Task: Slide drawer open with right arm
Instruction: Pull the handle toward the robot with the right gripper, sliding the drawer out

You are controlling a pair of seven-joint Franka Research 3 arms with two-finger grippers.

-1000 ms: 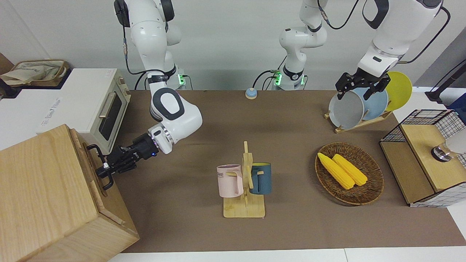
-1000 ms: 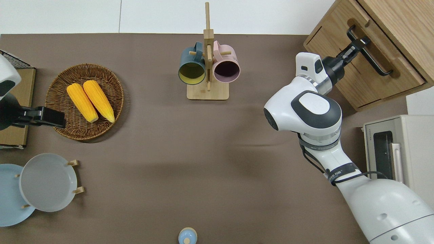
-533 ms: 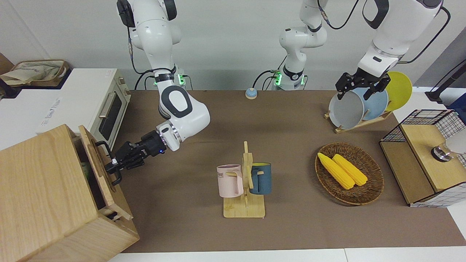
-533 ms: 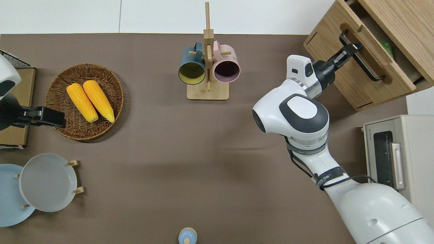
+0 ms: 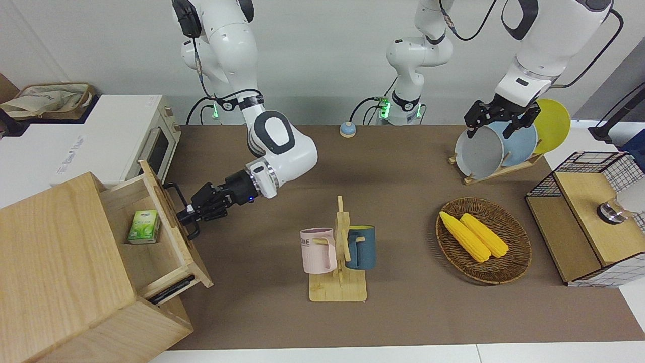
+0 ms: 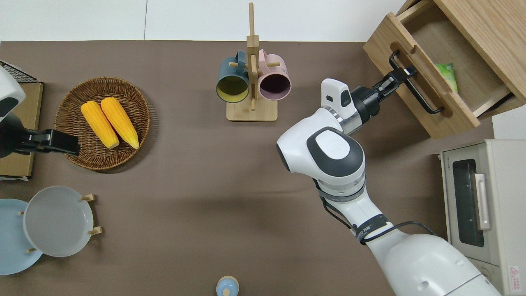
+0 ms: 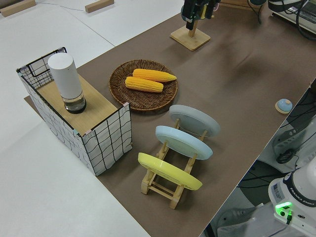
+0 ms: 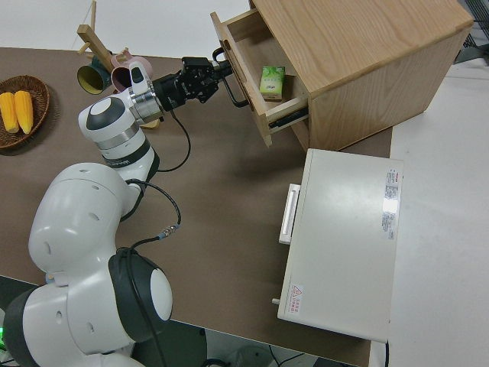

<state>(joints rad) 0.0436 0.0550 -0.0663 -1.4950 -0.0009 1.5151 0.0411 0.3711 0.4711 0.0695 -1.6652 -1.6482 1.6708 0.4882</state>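
**Drawer, mid-pull, right arm**

Item: drawer [image 5: 151, 237], drawn well out of the wooden box [image 5: 55, 272] at the right arm's end of the table [image 5: 403, 312]. Right tool [image 5: 187, 214] clamped on the bar handle [image 6: 415, 87], presumably to haul the front outward. Green packet [image 5: 143, 227] lies inside. Left arm parked. Change: one second ago the drawer sat shut; half a second ago, slightly open.

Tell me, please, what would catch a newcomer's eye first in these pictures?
Most striking is the drawer of the big wooden box at the right arm's end of the table, pulled well out with a small green packet lying inside. The right gripper has its jaws shut on the drawer's black bar handle. Mid-table, a wooden mug rack holds a pink and a blue mug.
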